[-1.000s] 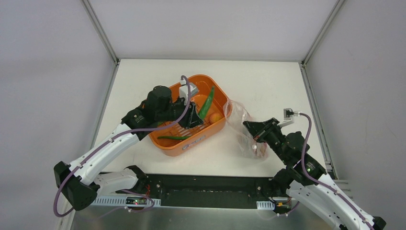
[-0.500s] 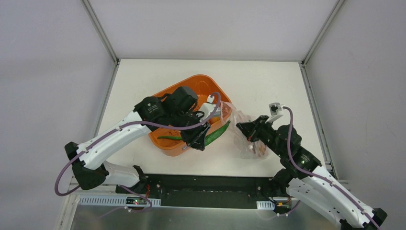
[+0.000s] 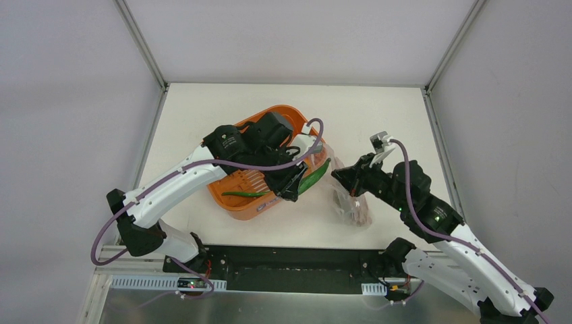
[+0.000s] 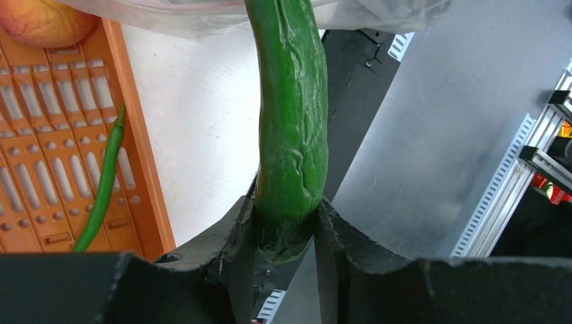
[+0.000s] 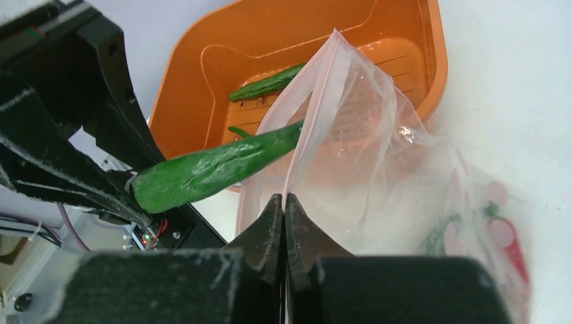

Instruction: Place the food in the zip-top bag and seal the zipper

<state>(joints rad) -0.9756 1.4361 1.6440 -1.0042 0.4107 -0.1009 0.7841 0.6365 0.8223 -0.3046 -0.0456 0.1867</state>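
Note:
My left gripper (image 3: pixel 295 188) is shut on the thick end of a green chili pepper (image 3: pixel 313 177), also seen in the left wrist view (image 4: pixel 290 128). Its tip points into the open mouth of the zip-top bag (image 3: pixel 347 196). My right gripper (image 3: pixel 340 177) is shut on the bag's pink zipper strip (image 5: pixel 301 145) and holds that mouth edge up. The clear bag (image 5: pixel 405 169) holds red and green food pieces (image 5: pixel 499 233) at its bottom. A slim green chili (image 3: pixel 244 194) and a round orange piece (image 4: pixel 44 20) lie in the orange tub (image 3: pixel 233 201).
The orange tub sits at the table's middle, left of the bag. Another green chili (image 5: pixel 266 84) lies inside it. The black base rail (image 3: pixel 290 263) runs along the near edge. White walls close in the table on three sides.
My left gripper has carried the green chili out of the tub and rightward to the bag's mouth. My right gripper has lifted the bag's edge and moved slightly left toward it.

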